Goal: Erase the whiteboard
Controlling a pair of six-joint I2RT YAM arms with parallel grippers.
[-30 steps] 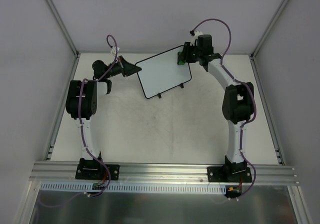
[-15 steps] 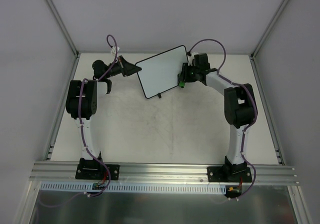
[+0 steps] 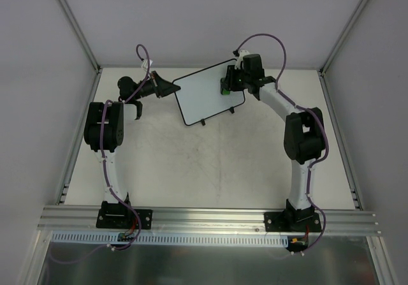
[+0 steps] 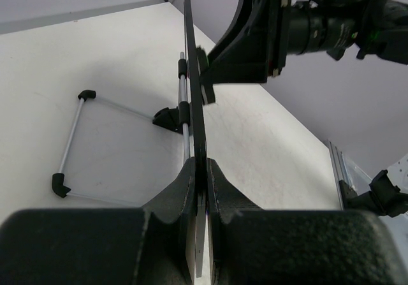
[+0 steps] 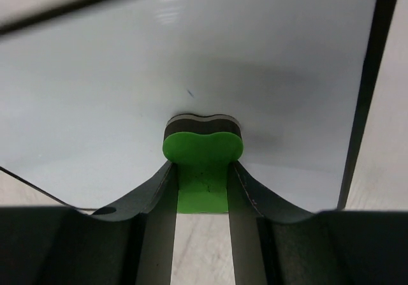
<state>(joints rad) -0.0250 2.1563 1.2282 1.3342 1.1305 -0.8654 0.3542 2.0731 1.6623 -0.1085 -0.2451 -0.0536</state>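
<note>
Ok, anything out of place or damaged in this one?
Nothing spilled or broken. The whiteboard sits skewed to the table edges, but because the left gripper clamps its left edge while the right gripper presses the green eraser against its face. One tiny dark speck shows above the eraser.

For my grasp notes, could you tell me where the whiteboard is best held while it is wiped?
Hold the whiteboard by its thin left edge, coming in edge-on from the left with one finger on each face, as the left gripper does. It is a flat panel, so this leaves its face free for the green eraser.
</note>
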